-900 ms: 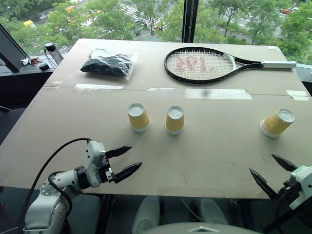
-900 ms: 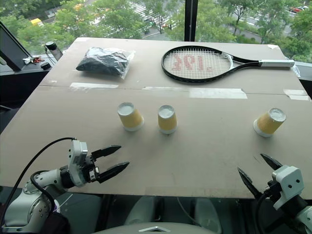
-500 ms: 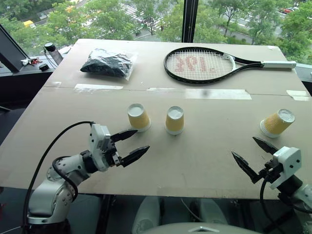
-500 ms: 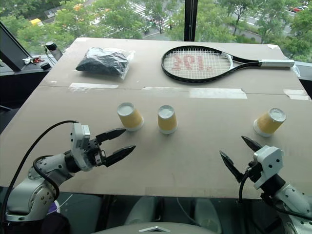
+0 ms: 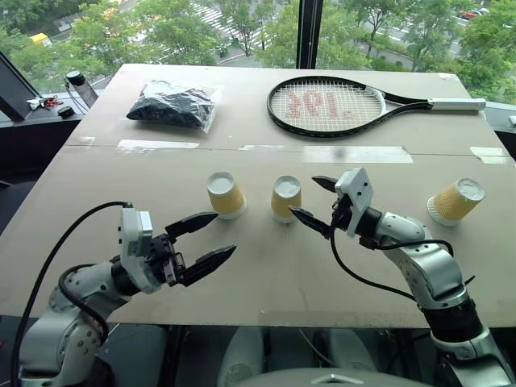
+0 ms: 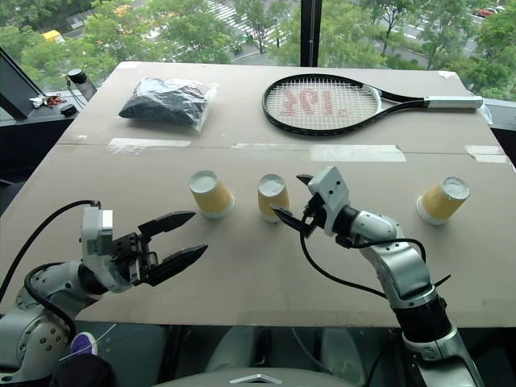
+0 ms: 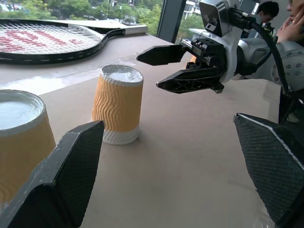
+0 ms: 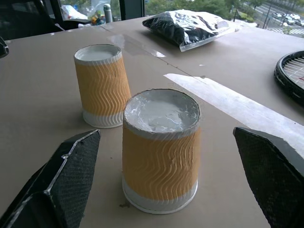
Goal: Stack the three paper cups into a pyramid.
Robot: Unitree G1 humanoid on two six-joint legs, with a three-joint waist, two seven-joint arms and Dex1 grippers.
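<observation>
Cups (image 5: 286,199) are set upside down on the table (image 5: 266,274); the right gripper (image 5: 314,201) and left gripper (image 5: 204,239) are spread apart, empty.

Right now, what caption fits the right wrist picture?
Open right gripper lined up on the middle paper cup, another cup standing just beyond.

You see the nearest upturned paper cup (image 8: 160,151) centred between your spread right fingers (image 8: 59,180), another cup (image 8: 101,85) just behind it.
</observation>
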